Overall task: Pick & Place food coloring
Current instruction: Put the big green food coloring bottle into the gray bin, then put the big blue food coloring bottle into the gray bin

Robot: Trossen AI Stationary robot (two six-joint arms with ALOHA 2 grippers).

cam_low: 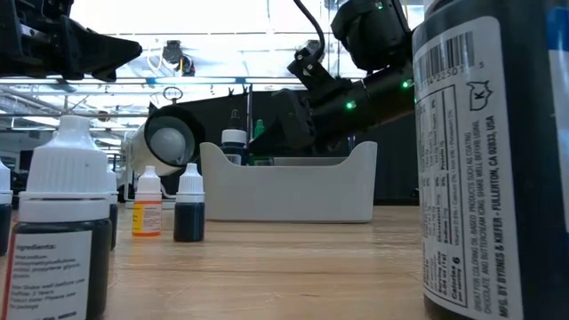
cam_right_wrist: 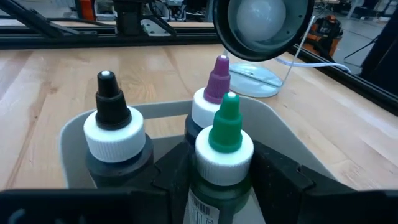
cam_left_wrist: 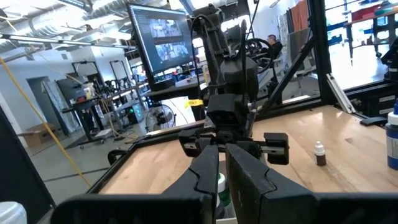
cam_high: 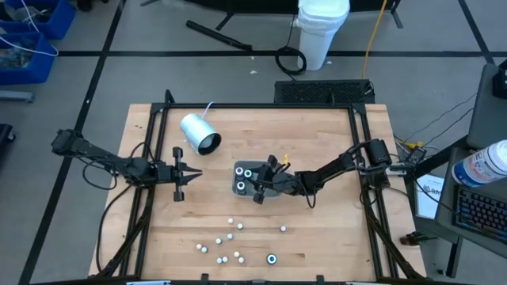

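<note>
While the left gripper (cam_high: 192,174) waits over bare wood off to the side, its fingers (cam_left_wrist: 208,180) pressed together on nothing, the right gripper (cam_high: 255,188) reaches into the shallow grey tray (cam_high: 238,168) at mid-table. Between the right arm's dark fingers (cam_right_wrist: 277,171) stands a green-tipped food coloring bottle (cam_right_wrist: 224,152), white collar level with the pads; whether they pinch it or have parted from it cannot be told. Just beyond the fingertips, inside the tray, stand a purple-tipped bottle (cam_right_wrist: 213,99) and a black-tipped bottle (cam_right_wrist: 113,127), upright and close together. Past the tray stands a white-and-grey desk lamp on its base. Behind the fingers, loose small bottles (cam_high: 230,237) dot the table's near edge.
</note>
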